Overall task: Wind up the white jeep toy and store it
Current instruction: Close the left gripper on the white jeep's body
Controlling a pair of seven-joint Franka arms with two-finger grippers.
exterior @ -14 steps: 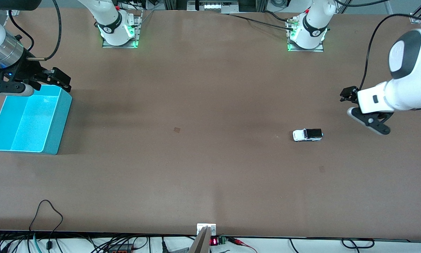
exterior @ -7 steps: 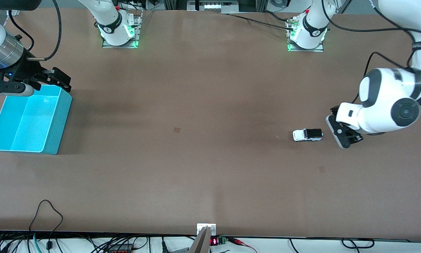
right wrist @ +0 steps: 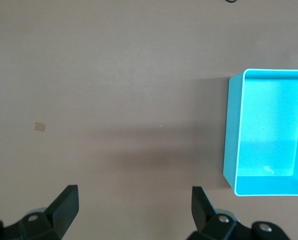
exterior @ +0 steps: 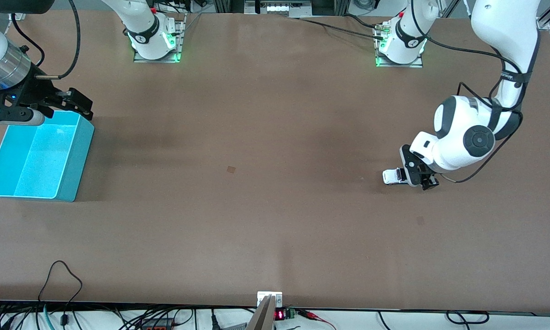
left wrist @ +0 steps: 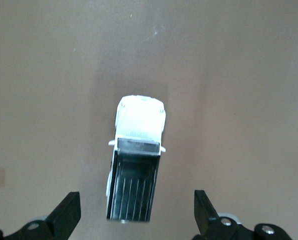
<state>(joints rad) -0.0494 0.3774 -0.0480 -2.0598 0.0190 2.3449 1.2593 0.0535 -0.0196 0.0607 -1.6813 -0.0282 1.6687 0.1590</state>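
One jeep on counter, toward left arm's end, well apart from blue bin. Left hand spread wide over jeep's black roof, not gripping. Right hand spread wide, empty, waits over bin's rim.

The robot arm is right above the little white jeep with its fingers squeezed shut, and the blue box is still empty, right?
Not quite. The left gripper is over the white jeep toy, but its fingers are spread open, not squeezed shut; the left wrist view shows it. The blue box is empty, as you said.
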